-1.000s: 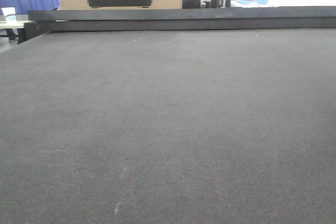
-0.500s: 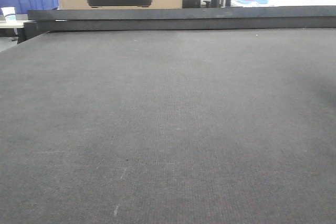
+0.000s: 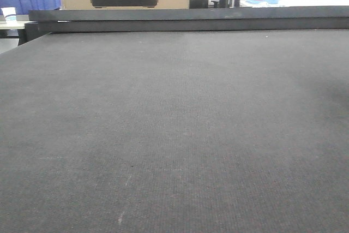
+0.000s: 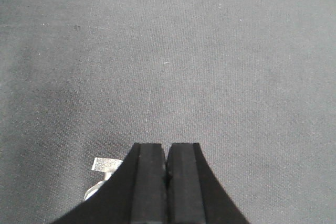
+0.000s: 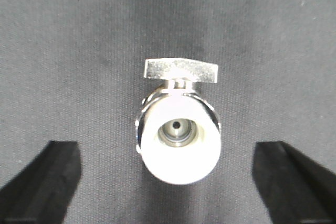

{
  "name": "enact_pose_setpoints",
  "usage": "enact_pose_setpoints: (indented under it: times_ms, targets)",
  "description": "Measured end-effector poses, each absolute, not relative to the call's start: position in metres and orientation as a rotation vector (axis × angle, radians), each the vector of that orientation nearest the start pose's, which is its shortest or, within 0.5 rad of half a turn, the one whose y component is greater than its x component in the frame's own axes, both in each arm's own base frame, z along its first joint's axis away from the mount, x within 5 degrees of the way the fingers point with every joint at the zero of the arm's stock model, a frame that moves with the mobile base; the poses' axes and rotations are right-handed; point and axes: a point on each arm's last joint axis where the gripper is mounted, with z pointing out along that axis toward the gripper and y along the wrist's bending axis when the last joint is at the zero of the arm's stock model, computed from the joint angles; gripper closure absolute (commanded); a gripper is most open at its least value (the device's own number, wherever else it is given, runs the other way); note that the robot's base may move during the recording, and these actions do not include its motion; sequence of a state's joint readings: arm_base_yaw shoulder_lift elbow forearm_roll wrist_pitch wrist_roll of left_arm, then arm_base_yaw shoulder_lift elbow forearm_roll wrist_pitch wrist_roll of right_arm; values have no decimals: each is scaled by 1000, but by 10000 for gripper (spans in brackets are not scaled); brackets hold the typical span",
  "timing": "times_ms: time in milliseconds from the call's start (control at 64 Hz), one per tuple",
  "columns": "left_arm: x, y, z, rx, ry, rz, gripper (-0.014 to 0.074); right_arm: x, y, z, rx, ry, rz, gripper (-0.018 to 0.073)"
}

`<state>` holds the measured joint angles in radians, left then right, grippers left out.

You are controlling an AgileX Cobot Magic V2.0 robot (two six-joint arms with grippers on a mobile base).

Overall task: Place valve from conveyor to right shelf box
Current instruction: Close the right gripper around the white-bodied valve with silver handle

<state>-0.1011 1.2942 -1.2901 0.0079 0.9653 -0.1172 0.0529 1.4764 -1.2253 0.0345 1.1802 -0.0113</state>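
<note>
The valve (image 5: 178,129) lies on the conveyor (image 5: 79,35), centred between the wide-spread fingers of the right gripper (image 5: 168,179) (untouched); left gripper (image 4: 167,153) fingers pressed together.

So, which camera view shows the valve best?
The right wrist view: the valve lies centred, unobstructed, on the conveyor. The left wrist view shows only a sliver of it beside the left gripper; the front view shows none.

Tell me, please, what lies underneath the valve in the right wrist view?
The valve rests on the conveyor, whose dark grey woven belt shows all around it. The patch directly beneath its body and white end is covered, so nothing there can be checked.
</note>
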Motion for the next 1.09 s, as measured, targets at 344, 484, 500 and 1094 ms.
enact_pose_setpoints:
  times_ms: [344,484,500,1094]
  targets:
    - [265,-26,377,-17,2457,-86,707,309,19,255,-79,3042,51,1]
    - [265,-26,377,-17,2457,-86,707,313,19,242,-80,3089,50,1]
    - [265,-26,377,-17,2457,-86,707,314,19,241,-80,3091,50,1]
    - [265,-26,377,-17,2457,-86,707,314,19,241,-87,3085,38,651]
